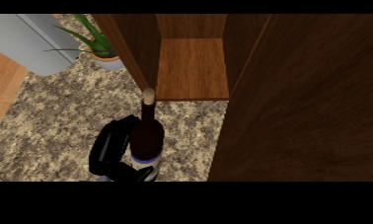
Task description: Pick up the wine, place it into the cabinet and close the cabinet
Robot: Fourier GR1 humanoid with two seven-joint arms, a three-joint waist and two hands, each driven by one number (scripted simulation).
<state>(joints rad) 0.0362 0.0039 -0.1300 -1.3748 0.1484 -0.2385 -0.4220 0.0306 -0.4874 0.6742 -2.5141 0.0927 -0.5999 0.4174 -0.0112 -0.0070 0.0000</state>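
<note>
The wine bottle (148,131) is dark with a pale cork top and a light band near its base; it stands upright over the speckled counter (58,114), just in front of the open cabinet. My left hand (111,150) is black and sits at the bottle's left and lower side, its fingers and thumb curled round the bottle's body. The wooden cabinet's shelf (193,70) is bare, and the bottle's top reaches the shelf's front left corner. The cabinet's left door (137,50) is seen edge-on. My right hand does not show.
The cabinet's right door (299,104) stands wide open and fills the view's right side. A potted green plant (98,45) and a grey appliance (36,40) stand at the back left. A wooden surface (10,82) borders the counter at the far left.
</note>
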